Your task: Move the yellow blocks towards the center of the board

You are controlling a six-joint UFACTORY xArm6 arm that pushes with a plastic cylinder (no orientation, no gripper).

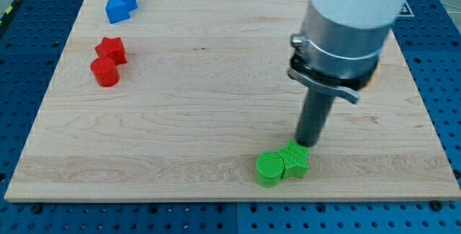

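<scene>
My tip (pixel 310 145) rests on the wooden board (pixel 180 119) at the lower middle right, touching or just above the top edge of a green star block (pixel 294 160). A green cylinder (pixel 269 169) sits against the star's left side. Only a small yellow sliver (pixel 374 77) shows at the right edge of the arm's grey collar; the rest of any yellow block is hidden behind the arm, and its shape cannot be made out.
Two blue blocks (pixel 119 4) sit together at the board's top left. A red star (pixel 112 49) and a red cylinder (pixel 105 72) sit together at the left. The arm's wide white and grey body (pixel 346 25) covers the upper right of the board.
</scene>
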